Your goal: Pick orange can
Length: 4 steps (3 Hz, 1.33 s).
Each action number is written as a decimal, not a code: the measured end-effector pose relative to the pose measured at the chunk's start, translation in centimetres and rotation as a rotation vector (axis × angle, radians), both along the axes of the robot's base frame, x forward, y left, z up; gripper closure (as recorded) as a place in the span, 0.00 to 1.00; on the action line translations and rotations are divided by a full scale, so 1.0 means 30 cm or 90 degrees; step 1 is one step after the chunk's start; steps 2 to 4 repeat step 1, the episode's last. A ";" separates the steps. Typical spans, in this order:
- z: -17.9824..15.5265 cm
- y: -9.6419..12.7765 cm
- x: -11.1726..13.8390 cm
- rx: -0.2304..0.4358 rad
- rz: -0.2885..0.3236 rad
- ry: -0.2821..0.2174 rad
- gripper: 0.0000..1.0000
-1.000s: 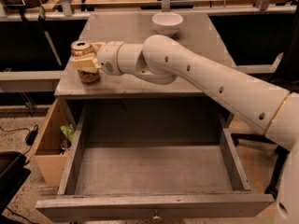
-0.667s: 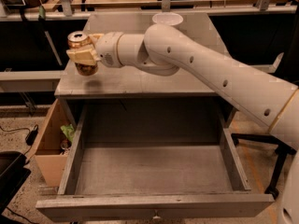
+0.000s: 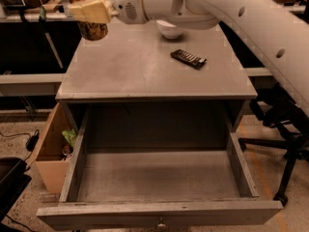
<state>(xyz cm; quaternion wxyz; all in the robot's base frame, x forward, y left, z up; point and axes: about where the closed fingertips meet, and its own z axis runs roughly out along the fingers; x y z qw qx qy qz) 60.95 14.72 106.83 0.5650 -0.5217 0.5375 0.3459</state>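
One white arm, one can gripped aloft.
Arm [image 3: 251, 18], smooth and tubular, reaches leftward across the matte grey table [image 3: 135, 76] with its open drawer [image 3: 159, 211]. Gripper [image 3: 89, 11] at upper left, tan fingers clamped on the coppery cylindrical orange can [image 3: 93, 31], which is off the tabletop at the far-left corner. On the table: white bowl [image 3: 169, 29], flat dark ribbed packet [image 3: 188, 58].

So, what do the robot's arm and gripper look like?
The arm is a thick, smooth white tube with a few small dark round holes along it. Its wrist section carries an oval patch of fine dark dots. The gripper, at the top left of the view, has flat beige fingers. No cables show.
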 end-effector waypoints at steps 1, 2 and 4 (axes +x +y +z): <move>0.139 -0.066 -0.082 -0.015 0.033 -0.026 1.00; 0.139 -0.066 -0.082 -0.015 0.033 -0.026 1.00; 0.139 -0.066 -0.082 -0.015 0.033 -0.026 1.00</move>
